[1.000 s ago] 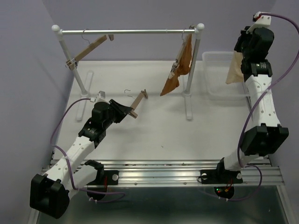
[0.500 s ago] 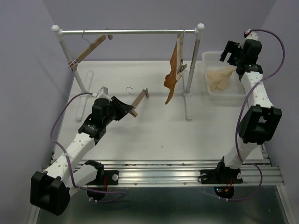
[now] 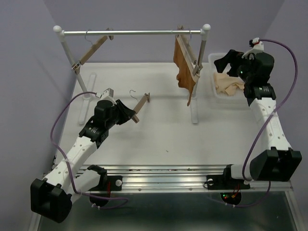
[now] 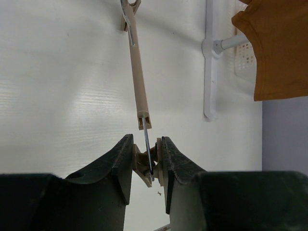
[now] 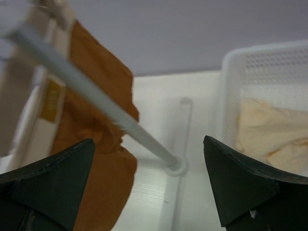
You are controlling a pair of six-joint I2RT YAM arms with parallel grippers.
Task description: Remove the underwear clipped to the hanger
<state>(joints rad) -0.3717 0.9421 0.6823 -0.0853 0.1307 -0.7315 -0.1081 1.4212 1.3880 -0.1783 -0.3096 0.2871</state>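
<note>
Top external, right hand [image 3: 221,63] wide open, empty, near orange garment [image 3: 184,65], left hand [image 3: 131,114] clamping hanger [image 3: 143,103], underwear [image 3: 227,83] in basket [image 3: 226,95].

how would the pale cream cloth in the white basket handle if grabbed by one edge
Probably floppy: the pale cream cloth garment lies crumpled in folds in the white perforated plastic basket, so it would likely dangle from one edge. It looks thin, so likely light. A soft heap like this should not roll.
</note>
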